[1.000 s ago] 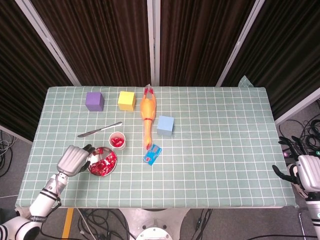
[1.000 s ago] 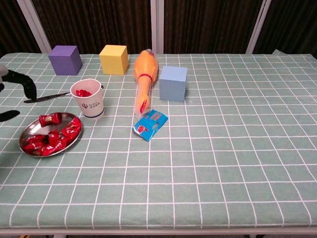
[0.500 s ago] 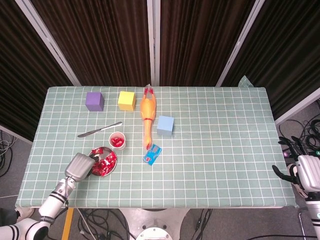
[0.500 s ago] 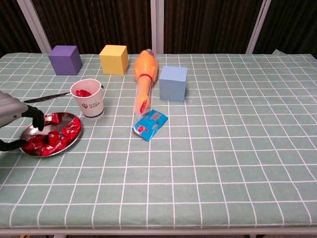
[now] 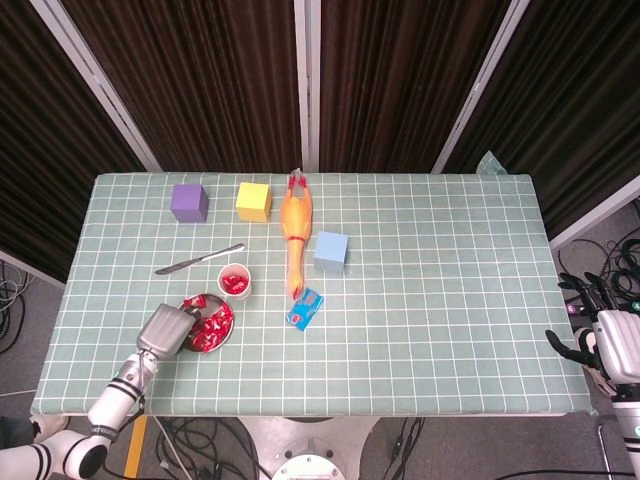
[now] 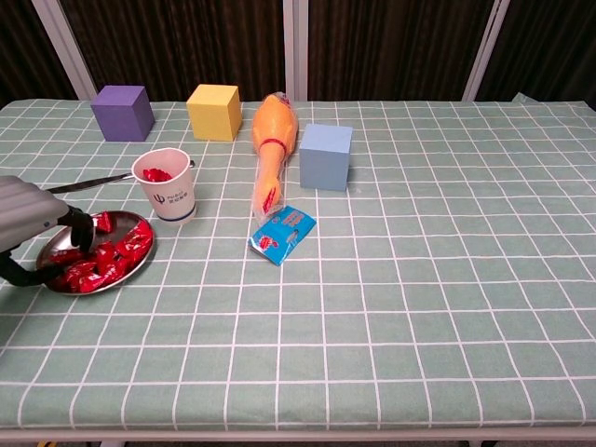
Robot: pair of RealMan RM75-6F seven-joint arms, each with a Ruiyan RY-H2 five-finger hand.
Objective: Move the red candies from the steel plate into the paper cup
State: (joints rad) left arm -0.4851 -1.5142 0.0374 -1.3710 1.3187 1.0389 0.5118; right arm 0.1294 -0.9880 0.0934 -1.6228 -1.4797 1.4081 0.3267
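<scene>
The steel plate (image 5: pixel 219 330) (image 6: pixel 136 267) lies near the table's front left, heaped with red candies (image 5: pixel 209 328) (image 6: pixel 104 258). Just behind it stands the white paper cup (image 5: pixel 234 281) (image 6: pixel 168 190), with a few red candies (image 6: pixel 156 174) inside. My left hand (image 5: pixel 165 328) (image 6: pixel 33 222) hangs over the plate's left side. Its dark fingertips (image 6: pixel 82 231) reach down onto the candies and the thumb curls at the plate's near left rim; nothing is lifted. My right hand (image 5: pixel 603 345) stays off the table's right edge with fingers spread and nothing in it.
A table knife (image 5: pixel 198 259) (image 6: pixel 88 183) lies left of the cup. Behind stand a purple cube (image 5: pixel 188 202) (image 6: pixel 123 113) and a yellow cube (image 5: pixel 253 201) (image 6: pixel 214 112). An orange rubber chicken (image 5: pixel 294 232) (image 6: pixel 272 140), a light blue cube (image 5: pixel 331 251) (image 6: pixel 326 156) and a blue packet (image 5: pixel 305 308) (image 6: pixel 282 234) sit right of the cup.
My left hand dropped onto the plate, and now its fingers rest among the candies. The right hand has not moved.
</scene>
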